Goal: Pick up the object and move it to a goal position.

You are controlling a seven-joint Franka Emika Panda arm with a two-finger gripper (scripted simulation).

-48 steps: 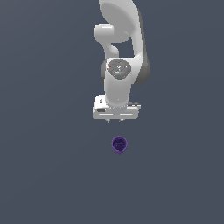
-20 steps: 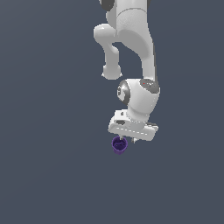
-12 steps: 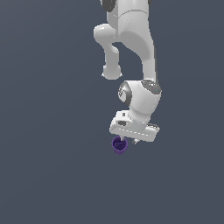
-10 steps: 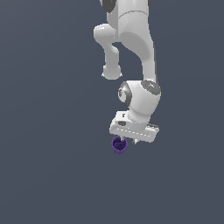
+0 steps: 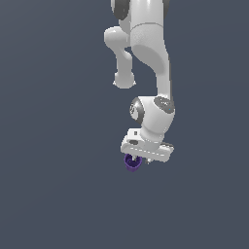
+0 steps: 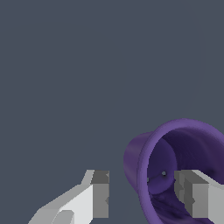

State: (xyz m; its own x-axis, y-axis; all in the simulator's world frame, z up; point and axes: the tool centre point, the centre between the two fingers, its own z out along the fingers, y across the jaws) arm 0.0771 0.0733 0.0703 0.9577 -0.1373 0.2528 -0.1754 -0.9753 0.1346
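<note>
The small dark purple cup (image 5: 130,164) sits on the grey floor just under my white gripper (image 5: 138,159), which is tilted and low over it. In the wrist view the cup (image 6: 151,157) shows its open mouth and smooth inside. My gripper (image 6: 144,194) is open. One finger (image 6: 99,197) is outside the cup's wall and the other finger (image 6: 194,197) is inside the mouth, so the jaws straddle the rim without closing on it. In the exterior view the hand hides part of the cup.
A plain dark grey floor (image 5: 58,194) lies all round. The white arm (image 5: 151,63) rises above the cup toward the top of the exterior view. No other objects show.
Since 2.4 s ago the arm has come down and tilted onto the cup. Over the last second the gripper and cup have hardly moved.
</note>
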